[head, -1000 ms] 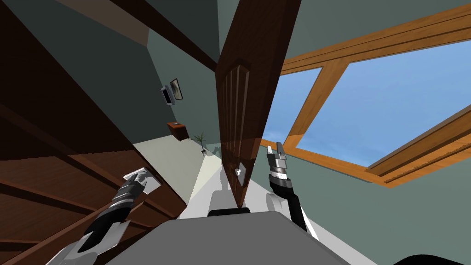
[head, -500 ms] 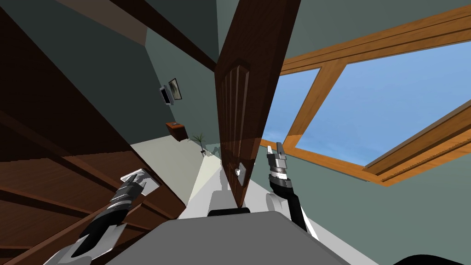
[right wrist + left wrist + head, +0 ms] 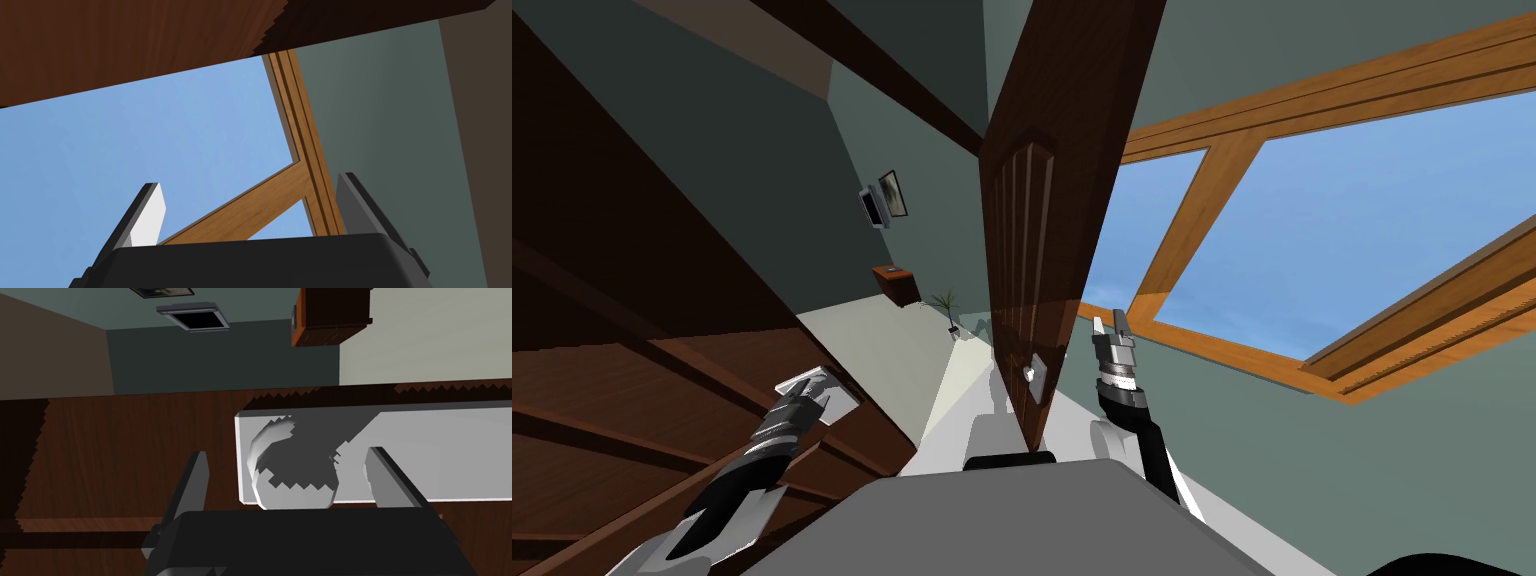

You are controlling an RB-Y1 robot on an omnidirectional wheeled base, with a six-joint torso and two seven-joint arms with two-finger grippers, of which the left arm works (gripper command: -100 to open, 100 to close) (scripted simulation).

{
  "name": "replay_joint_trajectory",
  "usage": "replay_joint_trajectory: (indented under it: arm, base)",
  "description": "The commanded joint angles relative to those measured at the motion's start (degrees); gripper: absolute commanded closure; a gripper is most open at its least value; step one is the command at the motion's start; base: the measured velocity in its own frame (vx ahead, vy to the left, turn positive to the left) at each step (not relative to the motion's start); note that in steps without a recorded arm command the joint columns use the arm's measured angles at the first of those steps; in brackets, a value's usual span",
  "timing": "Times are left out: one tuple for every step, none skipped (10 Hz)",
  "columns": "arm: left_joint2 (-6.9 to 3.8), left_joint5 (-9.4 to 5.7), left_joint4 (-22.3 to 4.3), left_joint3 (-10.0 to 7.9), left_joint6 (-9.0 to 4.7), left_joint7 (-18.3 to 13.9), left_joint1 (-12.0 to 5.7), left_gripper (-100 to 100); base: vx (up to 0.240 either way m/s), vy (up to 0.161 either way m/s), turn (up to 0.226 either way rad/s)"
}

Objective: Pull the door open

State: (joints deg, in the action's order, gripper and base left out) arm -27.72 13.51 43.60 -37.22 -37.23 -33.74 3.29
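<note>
As the knob (image 3: 294,480) must be clasped before pulling, left gripper (image 3: 287,453) straddles it, fingers apart, not yet clamped; door (image 3: 100,463) at 10 o'clock. Right gripper (image 3: 1110,322) idle at 1 o'clock, fingers apart.

Wood-framed window (image 3: 1228,190) with blue sky at 2 o'clock. Far green wall (image 3: 932,200) at 11 o'clock: dark picture (image 3: 895,192), grey-framed panel (image 3: 874,208) touching its 8 o'clock. Brown cabinet (image 3: 898,282) at their 6 o'clock. Potted plant (image 3: 949,307) at cabinet's 4 o'clock, on pale floor (image 3: 877,345).
</note>
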Motion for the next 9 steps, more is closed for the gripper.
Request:
replay_joint_trajectory:
  arm:
    - [0.0, 0.0, 0.0, 0.0, 0.0, 0.0, 0.0, -100]
    - [0.0, 0.0, 0.0, 0.0, 0.0, 0.0, 0.0, -100]
    - [0.0, 0.0, 0.0, 0.0, 0.0, 0.0, 0.0, -100]
    - [-1.06, -0.47, -1.92, 0.58, -1.28, -0.25, -0.3, -100]
    - [-1.64, -0.73, -2.97, 0.91, -1.98, -0.38, -0.48, -100]
    - [-2.22, -0.98, -4.02, 1.23, -2.67, -0.52, -0.65, -100]
    - [-2.94, -1.3, -5.33, 1.63, -3.54, -0.69, -0.86, -100]
    - [-3.23, -1.43, -5.84, 1.78, -3.88, -0.76, -0.94, -100]
    - [-3.28, -1.45, -5.94, 1.81, -3.95, -0.77, -0.96, -100]
  base:
    - [-0.001, 0.012, -0.016]
    - [-0.007, 0.007, 0.014]
    - [0.004, 0.01, -0.027]
    - [0.004, 0.004, -0.018]
    - [0.006, -0.003, -0.014]
    - [0.003, 0.002, -0.013]
    - [0.0, 0.01, -0.015]
    - [0.0, 0.009, -0.014]
    - [-0.005, 0.006, 0.006]
